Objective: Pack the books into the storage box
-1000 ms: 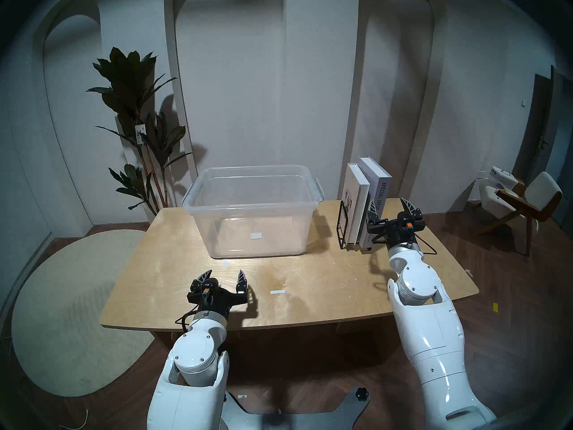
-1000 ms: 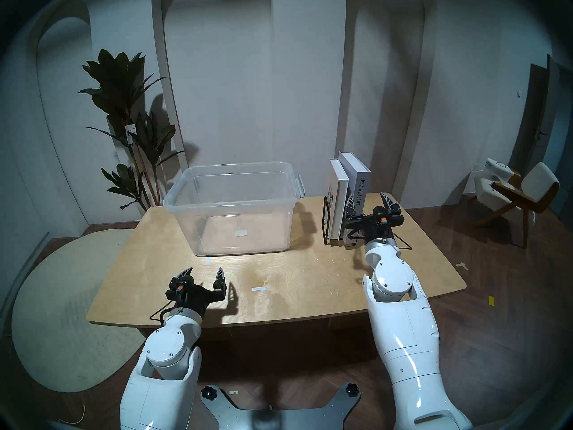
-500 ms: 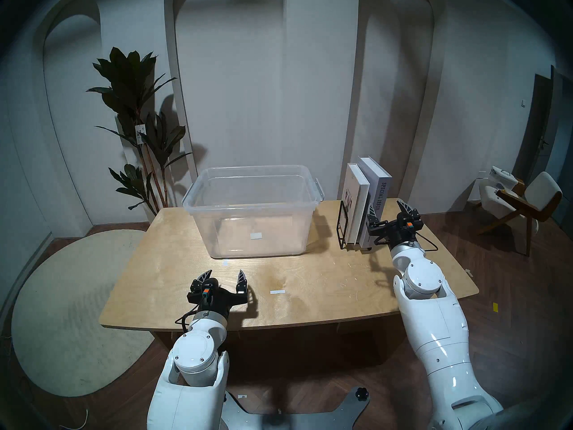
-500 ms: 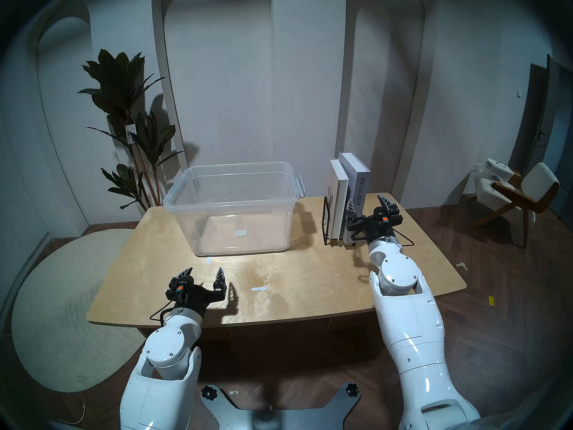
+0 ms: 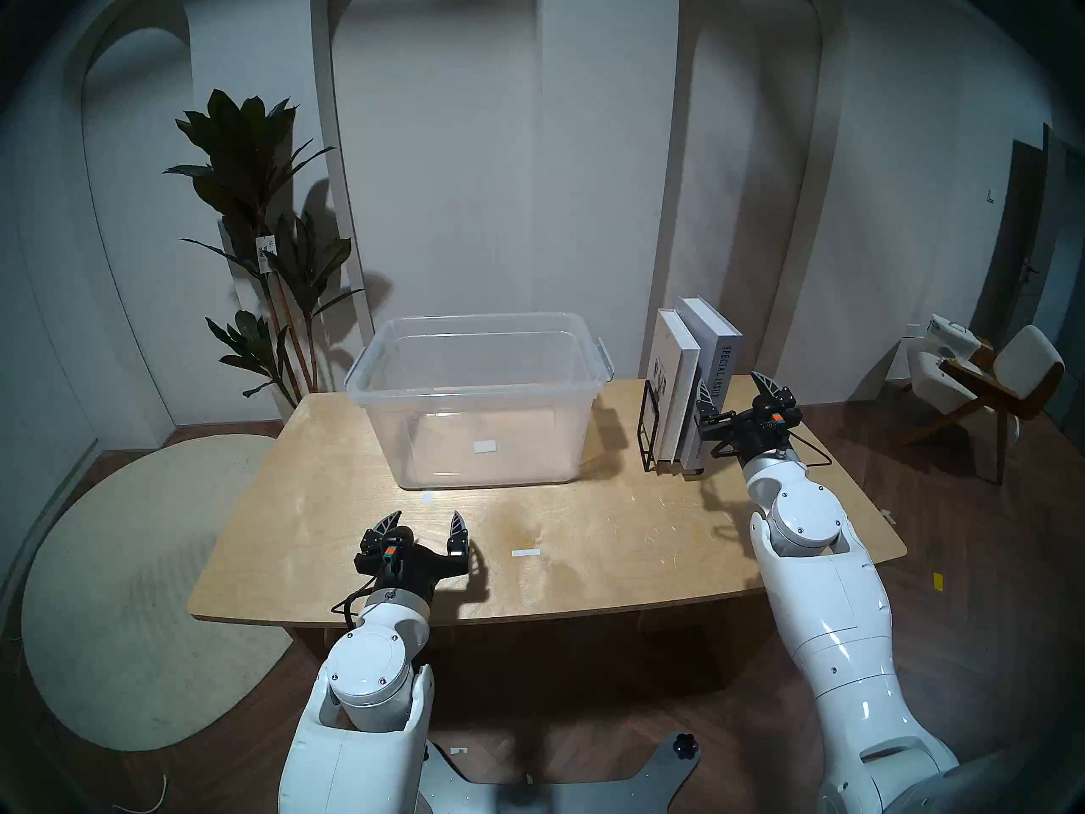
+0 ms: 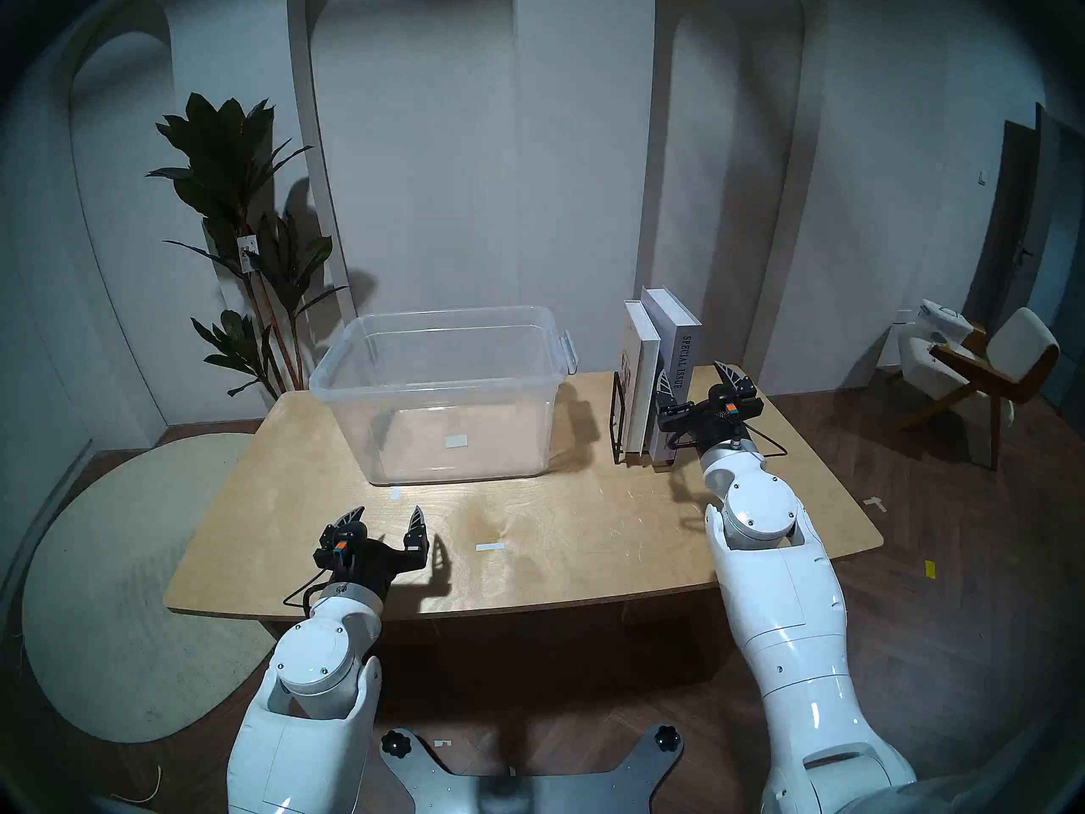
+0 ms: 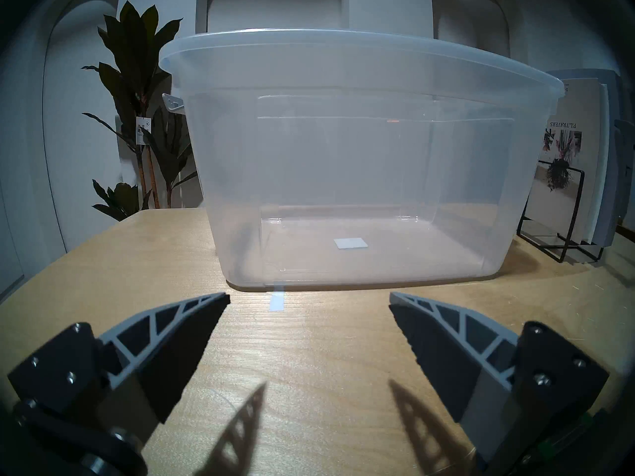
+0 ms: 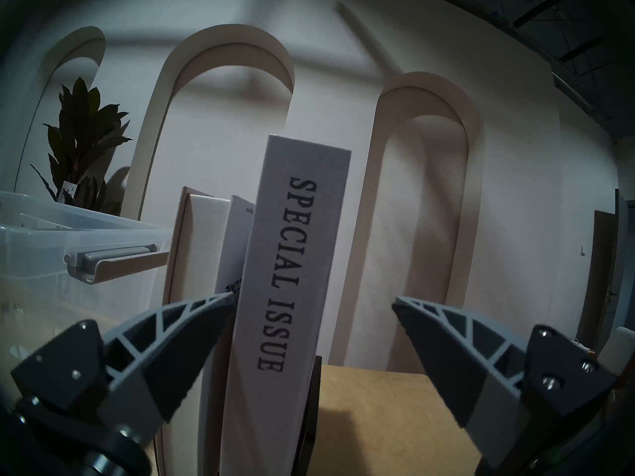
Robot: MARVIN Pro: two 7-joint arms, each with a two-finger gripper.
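The pale grey "SPECIAL ISSUE" book and the white book stand upright in a black wire rack at the table's far right. The clear storage box stands to their left and holds no books. My right gripper is open at the grey book's spine, its left fingertip at the spine's left edge and its right finger clear of the book. My left gripper is open and empty, low over the table near its front.
The wooden table carries short white tape marks. A tall plant stands behind the table's left corner. A chair stands at the far right. A pale rug lies on the floor at left.
My right gripper has moved a little forward at the grey book's spine, still open. The left arm, books and box have not moved.
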